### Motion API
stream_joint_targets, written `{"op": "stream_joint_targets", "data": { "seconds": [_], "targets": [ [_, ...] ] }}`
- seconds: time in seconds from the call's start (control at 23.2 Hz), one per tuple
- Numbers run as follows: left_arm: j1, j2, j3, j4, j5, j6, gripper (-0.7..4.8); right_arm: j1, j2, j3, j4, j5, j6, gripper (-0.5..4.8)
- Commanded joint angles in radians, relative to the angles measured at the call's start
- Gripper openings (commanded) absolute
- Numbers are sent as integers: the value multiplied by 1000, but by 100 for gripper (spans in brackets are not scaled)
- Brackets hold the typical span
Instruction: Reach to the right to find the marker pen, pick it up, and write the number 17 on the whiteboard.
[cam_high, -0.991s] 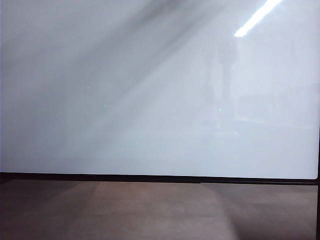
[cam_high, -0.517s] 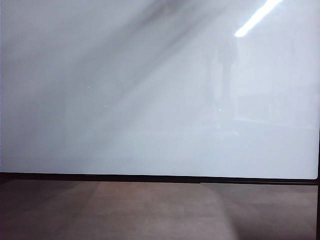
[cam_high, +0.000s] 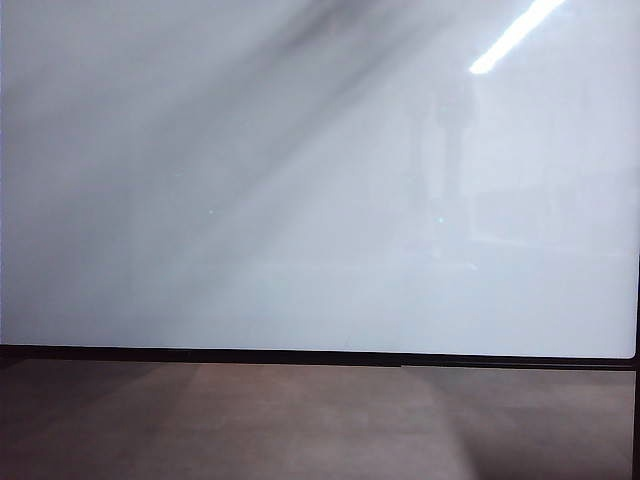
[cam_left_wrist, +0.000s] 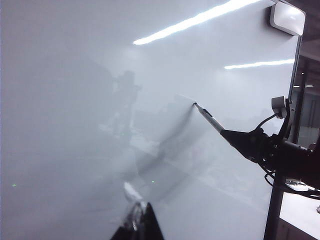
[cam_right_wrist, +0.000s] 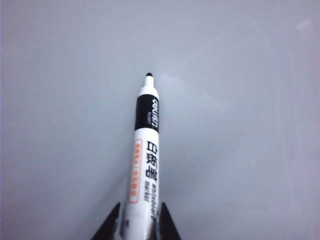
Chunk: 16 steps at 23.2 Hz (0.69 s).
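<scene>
Nothing solid has shifted in the exterior view since a sec ago; only the dark diagonal smear mirrored near the top of the whiteboard (cam_high: 320, 180) looks a touch stronger. No arm or gripper shows in that view.

Whiteboard as landmark, going L to R in the exterior view: glossy white face fills nearly the whole pic, blank, no ink visible. Thin black frame runs along its bottom edge, w/ the brown-grey surface (cam_high: 300, 420) below it. Ceiling light strip mirrored top R. R frame edge just shows at the far R side.

Left wrist view: left gripper (cam_left_wrist: 141, 222) sits low, off the board face, well apart from the pen tip; only dark finger tips (cam_left_wrist: 150, 225) show, close together, nothing seen between them — can't tell if fully shut. Lots of bare board around it. Further R, the right arm reaches in from the board's R frame side, holding the marker pen (cam_left_wrist: 207, 116) w/ its tip at the board face, touching or nearly so. Board's R edge w/ rounded corner piece stands just past that arm.

Right wrist view: right gripper (cam_right_wrist: 137, 225) has both fingers (cam_right_wrist: 107, 227) pinching the marker pen (cam_right_wrist: 145, 155) barrel, uncapped black nib pointing at the whiteboard (cam_right_wrist: 250, 125); contact unclear. Bare board all round the nib.
</scene>
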Motion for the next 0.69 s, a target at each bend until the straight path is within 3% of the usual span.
{"op": "stream_joint_targets", "data": {
  "seconds": [0.04, 0.69],
  "targets": [
    [0, 0, 3, 11, 0, -3, -5, -9, -3, 7, 16, 5, -5, -6],
    [0, 0, 3, 11, 0, -3, -5, -9, 17, 6, -48, 5, -5, -6]
  ]
}}
